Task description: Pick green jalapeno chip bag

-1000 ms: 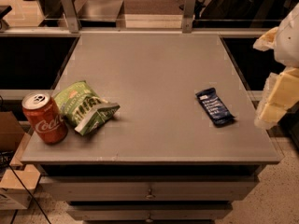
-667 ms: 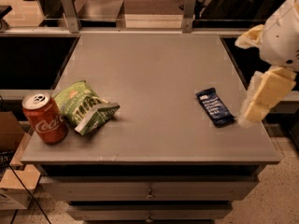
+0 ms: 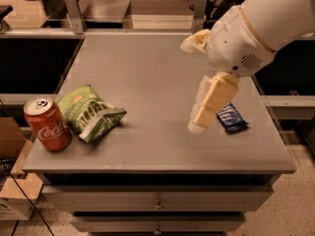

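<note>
- grey table top [image 3: 162,151] is filling the middle of the view, with drawers [image 3: 157,200] sitting under its front edge and dark shelving running behind it at 12 o'clock.
- green jalapeno chip bag [image 3: 88,113] is lying crumpled at about 8 o'clock on the top, its white-edged end pointing toward 4 o'clock and nothing pressing on it.
- red soda can [image 3: 48,124] is standing upright at the bag's 9 o'clock, just beside it; i cannot tell whether the two are touching.
- dark blue wrapper [image 3: 231,118] is lying flat at about 4 o'clock on the top, well apart from the bag and partly hidden behind the lower finger.
- a second ago the white arm [image 3: 266,18] was hanging at the 3 o'clock edge of the view, off the table; now it is reaching in over the right half of the top, heading toward 9 o'clock. bag, can and wrapper are lying just where they were, so the approach is looking under way and the grasp not yet begun.
- gripper [image 3: 191,85] is hovering above the table at the bag's 3 o'clock, well apart from it. its beige fingers [image 3: 209,102] are spreading wide, one up at 12 o'clock and one hanging toward 6 o'clock, holding nothing.
- next move is likely calling for more travel toward 9 o'clock, then a descent over the bag while staying clear of the can.
</note>
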